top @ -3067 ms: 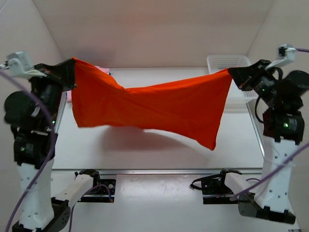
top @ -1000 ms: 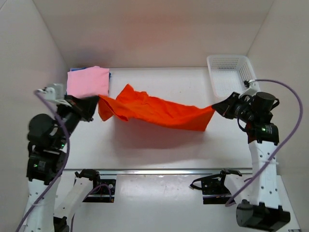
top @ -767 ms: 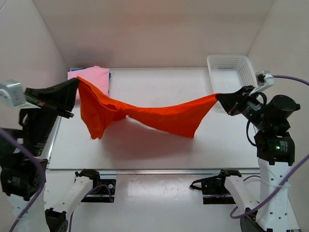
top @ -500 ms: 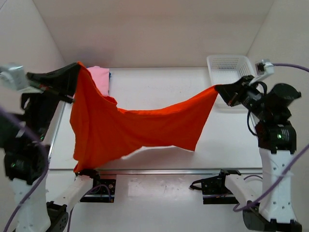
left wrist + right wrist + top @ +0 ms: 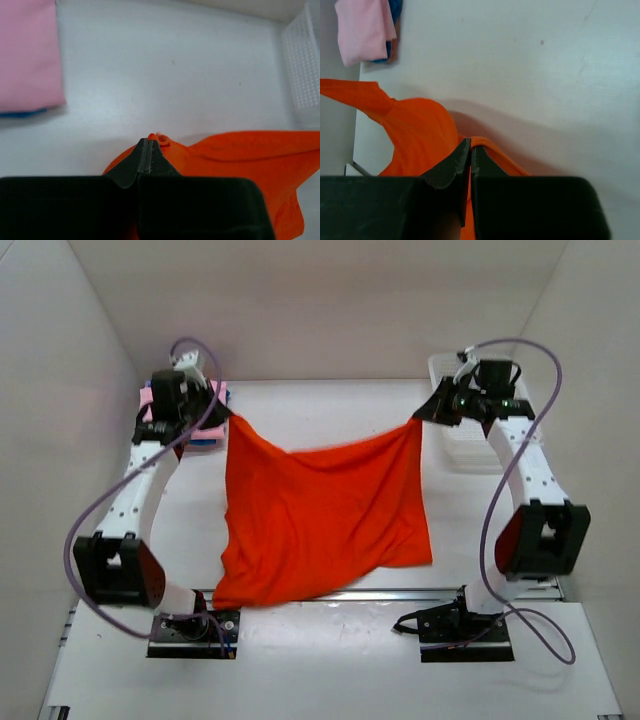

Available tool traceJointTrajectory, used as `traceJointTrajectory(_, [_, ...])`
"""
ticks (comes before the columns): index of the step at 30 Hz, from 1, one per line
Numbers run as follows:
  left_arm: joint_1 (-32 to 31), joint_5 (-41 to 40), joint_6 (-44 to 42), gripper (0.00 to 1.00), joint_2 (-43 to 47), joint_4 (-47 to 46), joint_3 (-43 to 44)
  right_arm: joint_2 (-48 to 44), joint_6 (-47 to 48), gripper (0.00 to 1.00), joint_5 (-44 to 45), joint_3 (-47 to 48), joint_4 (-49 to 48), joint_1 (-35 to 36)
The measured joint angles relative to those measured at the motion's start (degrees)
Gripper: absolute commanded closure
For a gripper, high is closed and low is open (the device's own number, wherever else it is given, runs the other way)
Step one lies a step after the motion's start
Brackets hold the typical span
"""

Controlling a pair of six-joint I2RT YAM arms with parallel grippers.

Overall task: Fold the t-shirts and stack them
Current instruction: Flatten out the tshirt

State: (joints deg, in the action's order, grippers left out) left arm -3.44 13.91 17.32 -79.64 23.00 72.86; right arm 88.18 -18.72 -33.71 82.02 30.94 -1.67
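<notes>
Orange-red t-shirt [image 5: 320,512] now spread lower, far corners clamped in both jaws

I work inside a pale, boxed-in booth. A flat white tabletop [image 5: 330,405] fills the middle of the overhead view. At 12 o'clock a plain beige back wall [image 5: 320,310] rises from its far edge. An off-white left wall panel [image 5: 50,390] stands at 9 o'clock and a matching right wall panel [image 5: 600,360] at 3 o'clock, both slanting outward toward the top. At 6 o'clock a silver metal rail [image 5: 440,591] borders the table's near edge, with a lower white ledge [image 5: 320,680] just past it. The light is soft and even, and the back wall greys slightly near the table. Seen close from my wrists, the white surface carries a few tiny dark specks [image 5: 173,62].
</notes>
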Motion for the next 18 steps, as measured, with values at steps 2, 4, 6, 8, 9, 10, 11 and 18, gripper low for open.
traceJointTrajectory(2, [1.2,-0.02,-0.57,1.0,-4.39,1.75,8.11,5.31,0.48,1.0,-0.07,8.2,1.31,-0.35])
traceJointTrajectory(4, [2.19,-0.02,-1.25,1.0,-8.66,3.91,20.15,9.66,0.9,1.0,-0.46,18.82,3.63,-1.18])
traceJointTrajectory(6, [2.89,-0.09,-1.88,1.0,-11.72,5.38,33.09,12.9,0.94,1.0,-1.49,30.01,4.81,-2.71])
traceJointTrajectory(8, [3.23,0.09,-2.19,1.0,-13.77,5.92,45.9,14.93,0.31,0.99,-3.69,40.22,5.05,-5.35])
traceJointTrajectory(9, [3.26,0.11,-2.32,1.0,-13.53,5.4,49.64,14.97,-0.26,1.0,-4.85,42.64,4.07,-6.71])
traceJointTrajectory(10, [3.26,0.31,-2.36,1.0,-12.13,4.66,51.6,13.97,-0.94,1.0,-6.36,43.3,2.45,-8.52])
traceJointTrajectory(11, [3.26,0.55,-2.43,1.0,-10.16,4.22,51.78,12.46,-1.46,1.0,-7.74,42.69,1.66,-10.16])
traceJointTrajectory(18, [1.49,1.92,-2.32,1.0,10.97,-2.86,24.06,6.71,-2.16,1.0,-13.27,23.74,-2.73,-13.31])
